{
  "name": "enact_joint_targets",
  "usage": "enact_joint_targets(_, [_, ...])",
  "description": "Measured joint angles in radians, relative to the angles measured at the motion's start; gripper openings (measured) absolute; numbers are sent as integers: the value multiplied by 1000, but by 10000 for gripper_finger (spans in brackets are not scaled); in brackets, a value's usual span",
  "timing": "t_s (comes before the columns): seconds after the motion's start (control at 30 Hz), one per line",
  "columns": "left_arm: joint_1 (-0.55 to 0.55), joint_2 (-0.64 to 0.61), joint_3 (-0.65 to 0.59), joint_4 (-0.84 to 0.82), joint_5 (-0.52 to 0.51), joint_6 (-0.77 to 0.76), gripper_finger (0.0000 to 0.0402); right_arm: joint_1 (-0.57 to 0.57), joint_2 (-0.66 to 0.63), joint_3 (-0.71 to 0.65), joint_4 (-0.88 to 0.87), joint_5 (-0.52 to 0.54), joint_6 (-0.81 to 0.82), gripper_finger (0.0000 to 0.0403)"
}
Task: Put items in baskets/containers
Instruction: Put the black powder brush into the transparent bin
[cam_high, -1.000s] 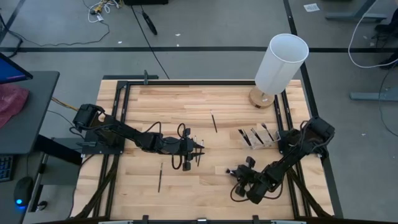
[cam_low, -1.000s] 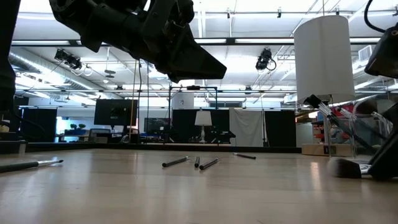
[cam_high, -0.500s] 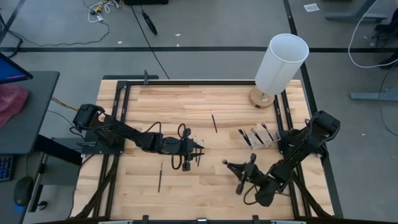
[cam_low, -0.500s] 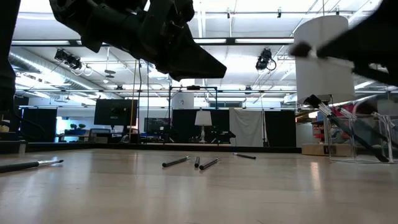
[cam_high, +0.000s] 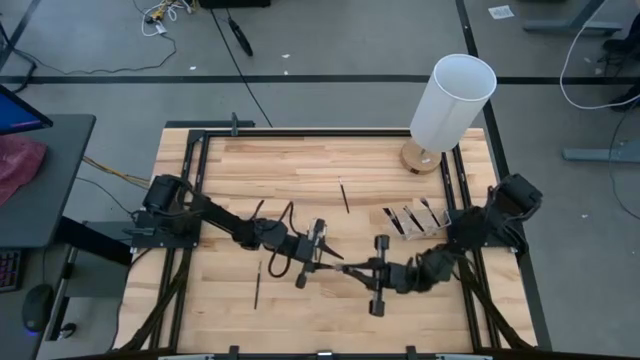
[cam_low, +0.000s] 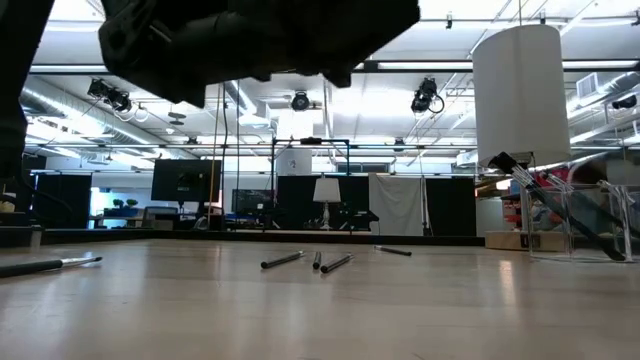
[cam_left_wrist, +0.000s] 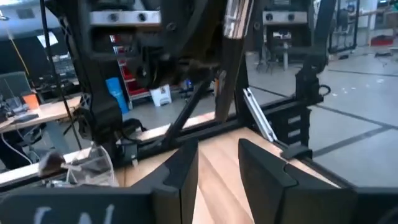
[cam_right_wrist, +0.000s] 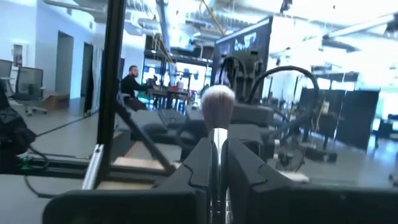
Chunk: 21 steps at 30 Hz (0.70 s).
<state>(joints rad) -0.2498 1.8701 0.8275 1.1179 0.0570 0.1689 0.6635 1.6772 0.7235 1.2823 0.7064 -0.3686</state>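
Observation:
My right gripper (cam_high: 352, 268) hovers over the table's middle, pointing level toward the left, shut on a brush with a fluffy grey head (cam_right_wrist: 217, 102). My left gripper (cam_high: 325, 248) faces it from the left, close by and level. Its fingers (cam_left_wrist: 183, 171) are open with nothing between them. Loose dark brushes lie flat on the wood: one toward the far side (cam_high: 344, 197), one near the left front (cam_high: 256, 285), several seen low (cam_low: 283, 260). The clear container (cam_high: 412, 220) at the right holds several brushes that lean on its wall. My right gripper pinches the brush between its two fingers at the silver ferrule (cam_right_wrist: 217, 142). The brush lies along the fingers, its bristle head sticking out past the fingertips. The fingers come level from the table's right. The brush is lifted clear of the table.
A tall white cylinder on a round wooden base (cam_high: 450, 105) stands at the far right corner, behind the container. Black frame rails (cam_high: 195, 180) run along the table's edges. Bare wood lies at the far left and the near right.
My right gripper has risen from the table's near right part with the brush. It has tipped from pointing down to level and swung toward the left gripper. My left gripper has tipped up to level and reached a little toward the right.

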Motion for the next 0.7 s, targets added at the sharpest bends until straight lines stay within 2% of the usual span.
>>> enact_joint_targets(0.13, [0, 0, 34, -6, 21, -23, 117, -62, 5, 1, 6, -91, -3, 22])
enact_joint_targets(0.27, [0, 0, 61, -12, 75, -28, 117, -80, 5, 1, 8, -105, -8, 22])
enact_joint_targets(0.7, [0, 0, 109, -7, 74, -53, 117, -85, 5, 1, 7, -97, -21, 20])
